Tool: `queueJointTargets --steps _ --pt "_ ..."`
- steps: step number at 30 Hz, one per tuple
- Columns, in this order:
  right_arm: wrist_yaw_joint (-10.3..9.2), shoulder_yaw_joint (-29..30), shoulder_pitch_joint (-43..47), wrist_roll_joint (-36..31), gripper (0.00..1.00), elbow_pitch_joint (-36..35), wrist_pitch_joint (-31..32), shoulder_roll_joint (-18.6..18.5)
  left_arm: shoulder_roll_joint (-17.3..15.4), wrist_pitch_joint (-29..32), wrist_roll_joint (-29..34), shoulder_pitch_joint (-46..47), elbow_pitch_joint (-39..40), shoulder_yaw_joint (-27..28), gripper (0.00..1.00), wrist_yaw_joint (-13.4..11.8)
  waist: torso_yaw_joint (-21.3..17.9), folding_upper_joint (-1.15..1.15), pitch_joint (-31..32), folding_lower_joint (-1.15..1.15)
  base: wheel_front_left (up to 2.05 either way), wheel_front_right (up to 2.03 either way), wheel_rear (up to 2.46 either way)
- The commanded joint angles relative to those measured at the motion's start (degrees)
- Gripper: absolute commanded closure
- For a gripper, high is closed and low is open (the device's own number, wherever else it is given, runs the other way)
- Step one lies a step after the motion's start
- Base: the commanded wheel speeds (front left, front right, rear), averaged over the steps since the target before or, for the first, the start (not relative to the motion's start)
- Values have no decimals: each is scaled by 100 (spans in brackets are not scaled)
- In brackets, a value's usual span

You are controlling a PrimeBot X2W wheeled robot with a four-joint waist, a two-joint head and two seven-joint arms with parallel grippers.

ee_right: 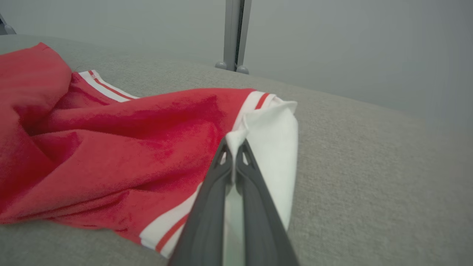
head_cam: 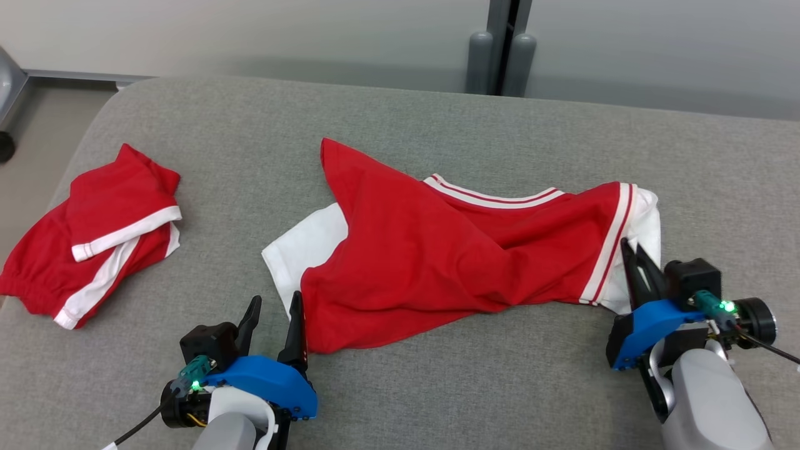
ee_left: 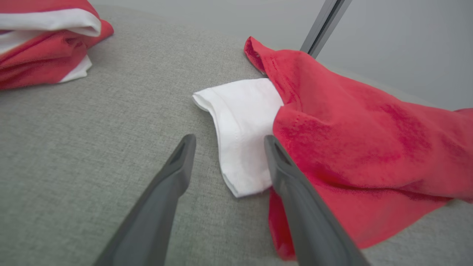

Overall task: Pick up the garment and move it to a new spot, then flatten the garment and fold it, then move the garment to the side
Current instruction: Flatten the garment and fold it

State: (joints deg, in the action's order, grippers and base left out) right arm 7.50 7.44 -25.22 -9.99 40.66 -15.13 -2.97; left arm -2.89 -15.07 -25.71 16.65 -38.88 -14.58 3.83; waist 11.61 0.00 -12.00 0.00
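Red with white sleeves and striped trim, the garment (head_cam: 437,250) lies crumpled across the middle of the desk (head_cam: 400,112), its body twisted and one corner thrown over toward the desk's far side. The right gripper (head_cam: 627,250) is clenched on a thin fold of the white sleeve (ee_right: 273,147) at the end nearer the desk's right side. The left gripper (head_cam: 275,300) is released, its jaws wide apart by the other white sleeve (ee_left: 240,122), one finger against the red hem.

The pinch looks shallow, so a quick pull could slide the sleeve out. With one end held and the other free, lifting now would likely drag and twist the cloth rather than spread it. If the left gripper closes where it stands, it may catch one layer alone, or the desk's grey covering. A wide sweep toward the desk's left side could disturb the folded red piece (head_cam: 94,237) there.
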Motion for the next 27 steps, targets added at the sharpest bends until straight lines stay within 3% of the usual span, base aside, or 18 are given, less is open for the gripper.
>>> queueJointTargets --steps 1,13,17,27 --pt "-2 62 27 80 100 -92 -3 0 0 -15 23 -49 22 17 0 -5 -55 0 33 0 0 0 0" --pt "-2 878 518 1279 100 -358 -3 2 0 -15 117 -228 2 81 0 44 -660 0 430 0 0 0 0" --pt "-2 375 614 1844 100 -497 -4 5 -1 -15 115 -279 -16 82 0 38 -849 0 569 0 0 0 0" --pt "-1 -1099 858 3850 100 -1818 -3 1 -2 -15 120 -434 -105 116 0 -3 -1099 0 878 0 0 0 0"
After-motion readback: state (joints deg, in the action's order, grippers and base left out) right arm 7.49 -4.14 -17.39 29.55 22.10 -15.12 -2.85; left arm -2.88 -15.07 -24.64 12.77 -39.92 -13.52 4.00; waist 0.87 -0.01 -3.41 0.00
